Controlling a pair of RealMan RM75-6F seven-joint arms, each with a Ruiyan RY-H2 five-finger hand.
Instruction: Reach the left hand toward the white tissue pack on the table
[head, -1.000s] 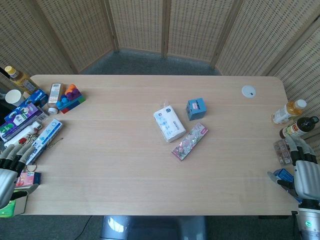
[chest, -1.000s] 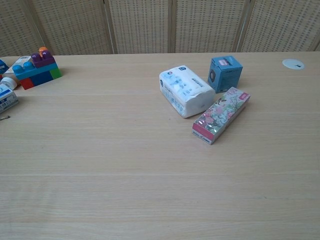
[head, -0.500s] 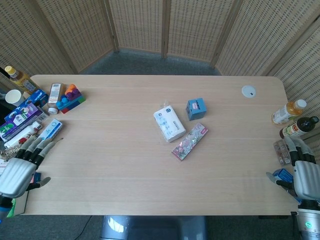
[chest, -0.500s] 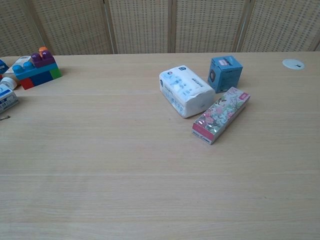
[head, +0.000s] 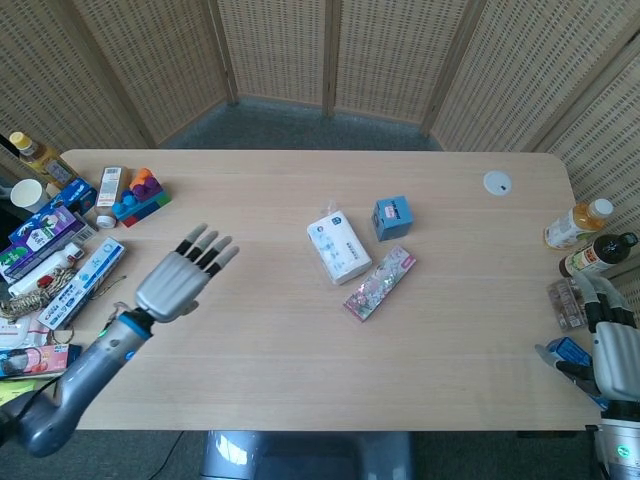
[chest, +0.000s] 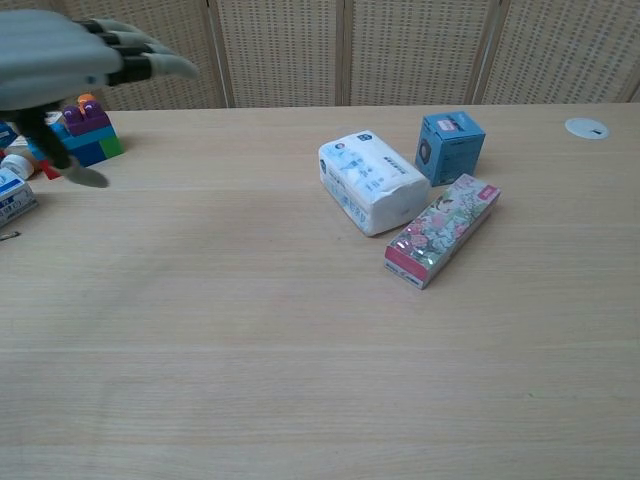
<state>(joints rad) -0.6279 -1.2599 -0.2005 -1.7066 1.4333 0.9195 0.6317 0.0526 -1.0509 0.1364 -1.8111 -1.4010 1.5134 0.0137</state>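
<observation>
Bench (head: 300, 350): pale wood, rounded corners, backed by wicker screens.

Tissue pack (head: 338, 246): white with blue print, lying flat near the bench's middle; also plain in the chest view (chest: 371, 181).

Blue box (head: 393, 217): small cube just right of the tissue pack and a little farther back, close to it but apart.

Floral box (head: 380, 283): long, pink-ended, lying aslant just right of and nearer than the tissue pack; whether the two touch cannot be told.

Left hand (head: 186, 274): raised above the bench, well left of the tissue pack, fingers (head: 214, 250) straight and slightly spread, pointing to the back right, past the pack's far left side, holding nothing. In the chest view it fills the upper left corner (chest: 70, 60).

Right hand (head: 612, 345): at the bench's right edge, far right of the tissue pack, back of the hand to the camera; fingers point away, and whether they are spread or hold anything cannot be told.

Toy blocks (head: 140, 197): coloured stack far left of the tissue pack, among cartons and tubes at the left edge.

Bottles (head: 587, 236): two at the right edge, beyond the right hand.

White disc (head: 497, 182): far right of the tissue pack, toward the back.
</observation>
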